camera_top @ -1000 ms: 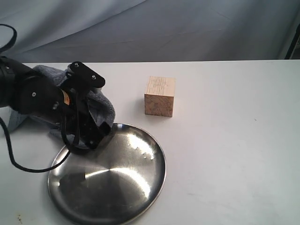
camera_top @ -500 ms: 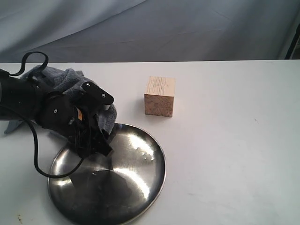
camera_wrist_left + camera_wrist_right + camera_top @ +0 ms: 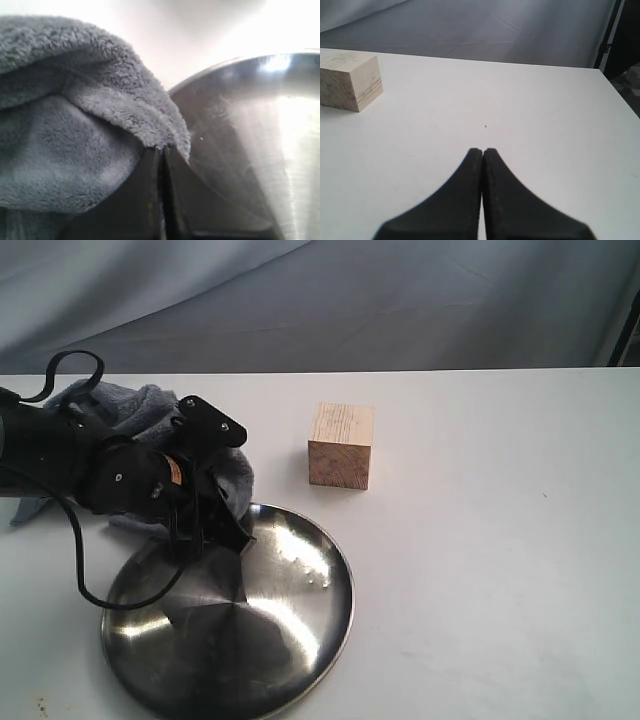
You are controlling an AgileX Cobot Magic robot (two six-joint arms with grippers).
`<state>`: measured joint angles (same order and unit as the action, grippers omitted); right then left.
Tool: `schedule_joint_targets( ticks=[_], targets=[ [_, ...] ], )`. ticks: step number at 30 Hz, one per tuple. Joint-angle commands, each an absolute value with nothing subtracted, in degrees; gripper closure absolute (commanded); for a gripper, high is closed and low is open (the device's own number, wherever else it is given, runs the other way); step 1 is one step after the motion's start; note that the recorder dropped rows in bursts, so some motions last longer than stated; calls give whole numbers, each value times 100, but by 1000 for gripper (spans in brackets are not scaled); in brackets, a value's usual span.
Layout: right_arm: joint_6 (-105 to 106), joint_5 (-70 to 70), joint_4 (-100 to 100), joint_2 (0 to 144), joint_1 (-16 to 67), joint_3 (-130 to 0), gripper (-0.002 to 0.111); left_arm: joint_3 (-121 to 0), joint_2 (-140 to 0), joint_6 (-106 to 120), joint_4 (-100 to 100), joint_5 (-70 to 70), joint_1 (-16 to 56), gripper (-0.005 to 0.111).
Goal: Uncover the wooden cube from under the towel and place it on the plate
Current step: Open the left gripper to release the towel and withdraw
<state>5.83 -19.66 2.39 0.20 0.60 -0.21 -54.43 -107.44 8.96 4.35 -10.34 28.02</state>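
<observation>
Wooden cube [image 3: 340,446] sits bare on counter [image 3: 480,540], near plate [image 3: 290,650], apart from towel [image 3: 125,405]. Left claw [image 3: 232,536] shut at towel edge over plate rim, nothing seen pinched; right claw [image 3: 483,152] shut, empty. Risk: left claw could snag towel onto plate or block cube's drop.

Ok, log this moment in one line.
wooden cube: uncovered, on table; towel: beside plate; left gripper: shut at plate rim; right gripper: shut

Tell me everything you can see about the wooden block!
The wooden cube is a pale tan block with darker grain lines on its faces and sharp, square edges. It looks like solid, bare wood. It sits flat and upright on the white table, fully uncovered. It stands apart from the steel plate and the grey towel. Only the table touches it.
</observation>
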Motion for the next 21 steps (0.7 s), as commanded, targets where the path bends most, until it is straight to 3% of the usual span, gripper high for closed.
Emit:
schedule_joint_targets(
  ticks=[1, 17, 21],
  targets=[
    [571, -1958, 255, 0, 71, 0, 108, -5435, -10738, 906, 683, -407, 2799, 107],
    [571, -1958, 255, 0, 71, 0, 108, -5435, -10779, 928, 833, 948, 1753, 107],
    [571, -1958, 255, 0, 71, 0, 108, -5435, -11541, 966, 1278, 991, 1694, 107]
  ],
)
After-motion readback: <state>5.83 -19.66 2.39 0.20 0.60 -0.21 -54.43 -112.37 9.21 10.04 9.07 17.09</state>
